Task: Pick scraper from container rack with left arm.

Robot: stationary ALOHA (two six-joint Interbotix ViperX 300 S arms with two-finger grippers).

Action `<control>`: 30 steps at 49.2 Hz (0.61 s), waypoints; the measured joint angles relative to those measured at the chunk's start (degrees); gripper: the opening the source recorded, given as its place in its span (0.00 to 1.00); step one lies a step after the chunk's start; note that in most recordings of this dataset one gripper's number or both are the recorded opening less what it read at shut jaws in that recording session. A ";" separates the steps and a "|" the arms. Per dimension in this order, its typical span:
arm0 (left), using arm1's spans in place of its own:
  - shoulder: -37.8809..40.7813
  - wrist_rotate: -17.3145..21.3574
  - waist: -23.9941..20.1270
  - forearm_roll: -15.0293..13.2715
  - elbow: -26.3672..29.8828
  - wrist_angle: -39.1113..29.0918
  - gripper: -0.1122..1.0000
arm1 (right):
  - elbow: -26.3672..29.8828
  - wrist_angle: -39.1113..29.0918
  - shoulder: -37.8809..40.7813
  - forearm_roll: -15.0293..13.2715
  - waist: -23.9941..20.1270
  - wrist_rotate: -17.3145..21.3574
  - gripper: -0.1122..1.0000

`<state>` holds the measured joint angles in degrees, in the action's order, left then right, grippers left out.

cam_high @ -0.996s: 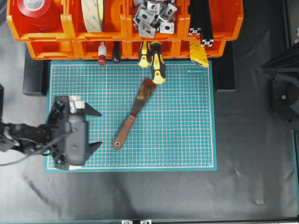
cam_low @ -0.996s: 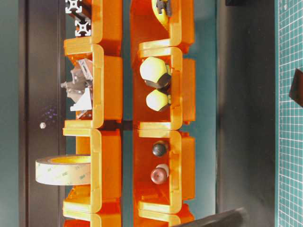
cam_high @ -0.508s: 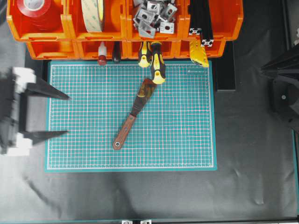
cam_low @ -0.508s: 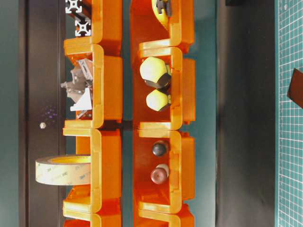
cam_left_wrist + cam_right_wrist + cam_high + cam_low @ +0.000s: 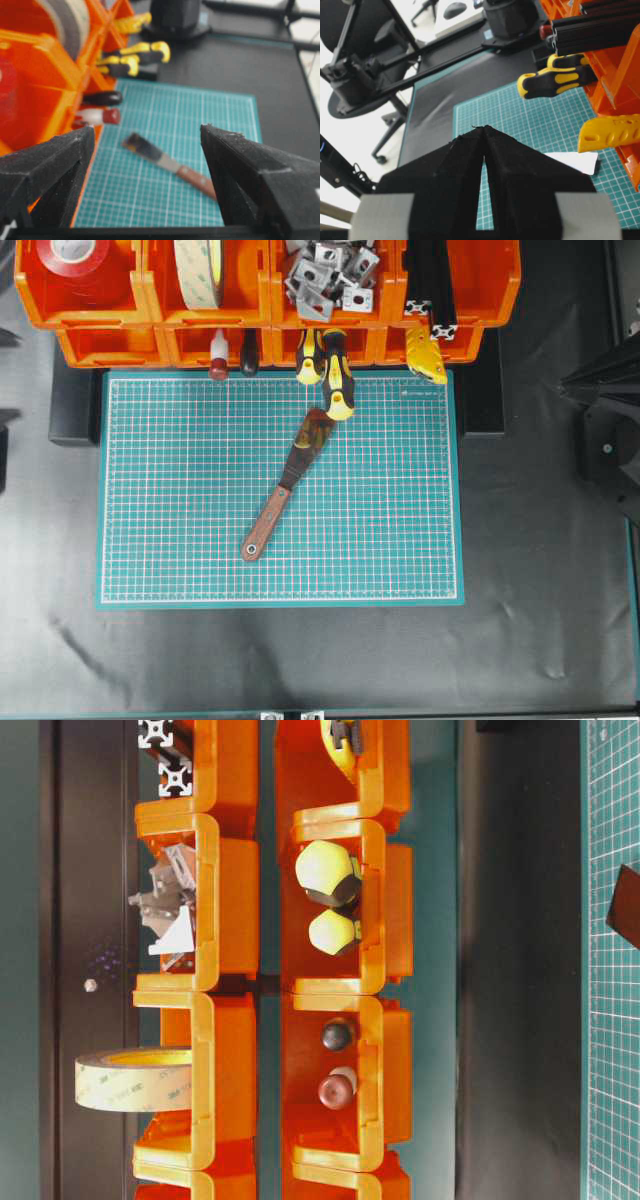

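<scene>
Overhead view: the scraper (image 5: 283,485) lies diagonally on the green cutting mat (image 5: 400,540), clear of the container rack (image 5: 265,300), blade tip close to the yellow-and-black screwdrivers (image 5: 330,370) that jut from a lower bin. No arm is over the mat. With the tool already out of the rack and lying free, the job looks all but finished; the remaining risk seems to be a stray sweep across the mat knocking it askew.

Table-level view: the orange bins fill the frame, and only a dark corner of the scraper's blade shows at the right edge, on the mat. Nothing here tells whether the blade touches the screwdriver handles.

Left wrist view: the left gripper (image 5: 145,170) has its fingers (image 5: 240,165) spread wide with nothing between them, and it looks across the mat at the scraper from well apart. The rack wall stands very close on one side, so a sideways swing could clip a bin or the red-capped tool (image 5: 100,116) poking out of it.

Right wrist view: the right gripper (image 5: 484,150) has its fingers pressed together, empty, pointing towards the mat near the screwdrivers and a yellow tool (image 5: 607,132) at the rack, close enough to snag on an advance.
</scene>
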<state>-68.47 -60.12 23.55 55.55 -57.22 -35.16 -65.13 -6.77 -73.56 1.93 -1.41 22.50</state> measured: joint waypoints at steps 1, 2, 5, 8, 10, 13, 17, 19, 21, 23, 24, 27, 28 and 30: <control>-0.53 -0.09 0.00 0.00 -0.18 0.00 0.84 | 0.00 0.00 0.00 0.00 0.00 0.00 0.10; -0.97 0.00 0.00 0.00 -0.26 -0.09 0.84 | 0.09 0.00 0.00 0.00 -0.09 0.00 0.10; -1.67 0.09 0.00 0.00 -0.53 0.00 0.84 | 0.09 0.00 0.00 0.00 0.00 0.00 0.10; -1.85 0.35 0.00 0.09 -0.62 0.00 0.84 | 0.09 0.00 0.00 0.00 0.00 0.00 0.10; -1.85 0.44 0.00 0.00 -0.70 0.00 0.84 | 0.09 0.09 0.00 0.00 0.00 0.00 0.10; -1.85 0.35 0.00 0.00 -0.88 0.09 0.84 | 0.09 0.18 0.00 0.00 -0.09 0.09 0.10; -1.76 0.09 0.00 0.09 -1.05 0.09 0.84 | 0.09 0.26 0.00 0.00 0.00 -0.09 0.10; -1.85 0.09 0.00 0.00 -1.05 0.00 0.84 | 0.09 0.26 0.00 0.00 0.00 0.00 0.10; -1.85 0.00 0.00 0.00 -1.14 0.09 0.84 | 0.00 0.26 0.00 0.00 0.00 0.00 0.10; -1.76 0.00 0.00 0.00 -1.14 0.09 0.84 | 0.09 0.26 0.09 -0.09 0.00 -0.09 0.10; -1.85 0.00 0.00 0.00 -1.14 0.09 0.84 | 0.00 0.26 0.00 0.00 0.00 0.00 0.10; -1.85 0.00 0.00 0.00 -1.14 0.09 0.84 | 0.00 0.35 0.09 -0.09 0.00 -0.09 0.10; -1.85 0.00 0.00 0.00 -1.14 0.09 0.84 | 0.09 0.35 0.00 0.00 0.00 -0.09 0.10; -1.85 0.00 0.00 0.00 -1.14 0.09 0.84 | 0.09 0.35 0.00 -0.09 0.00 0.00 0.10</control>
<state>-70.31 -60.12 23.55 55.55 -58.36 -35.07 -65.04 -6.42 -73.56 1.85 -1.41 22.50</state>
